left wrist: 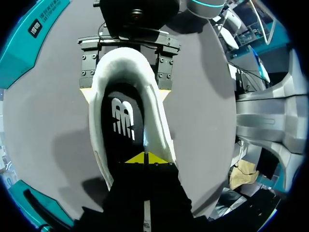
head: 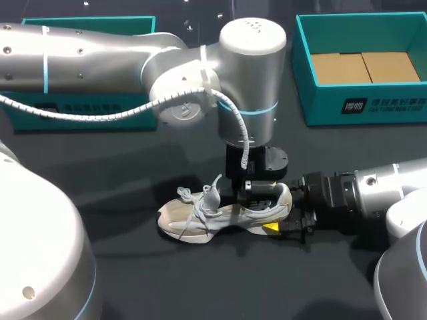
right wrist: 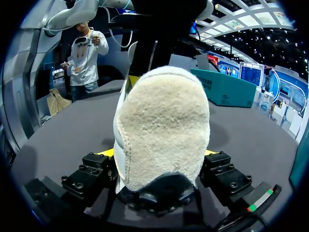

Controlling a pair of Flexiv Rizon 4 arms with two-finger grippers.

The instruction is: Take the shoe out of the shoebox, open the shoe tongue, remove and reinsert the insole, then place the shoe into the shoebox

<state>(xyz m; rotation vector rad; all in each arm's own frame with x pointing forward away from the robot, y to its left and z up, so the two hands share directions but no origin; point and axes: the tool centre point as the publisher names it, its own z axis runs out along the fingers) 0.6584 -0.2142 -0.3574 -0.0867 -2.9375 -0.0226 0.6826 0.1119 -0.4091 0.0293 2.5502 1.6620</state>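
Observation:
A white shoe (head: 200, 217) lies upright on the dark table, toe to the left, laces loose. My right gripper (head: 283, 210) is shut on its heel, one finger on each side; the right wrist view shows the fuzzy heel (right wrist: 164, 130) filling the space between the fingers (right wrist: 84, 176). My left gripper (head: 257, 193) hangs straight down into the shoe's mouth. In the left wrist view its yellow tips (left wrist: 145, 157) are pressed together over the black insole (left wrist: 120, 121), which lies inside the shoe (left wrist: 157, 111). I cannot tell whether the tips pinch the insole.
The open teal shoebox (head: 373, 103) with a cardboard floor stands at the back right. Another teal box stands at the back left, mostly hidden behind my left arm. Bare table stretches in front of the shoe.

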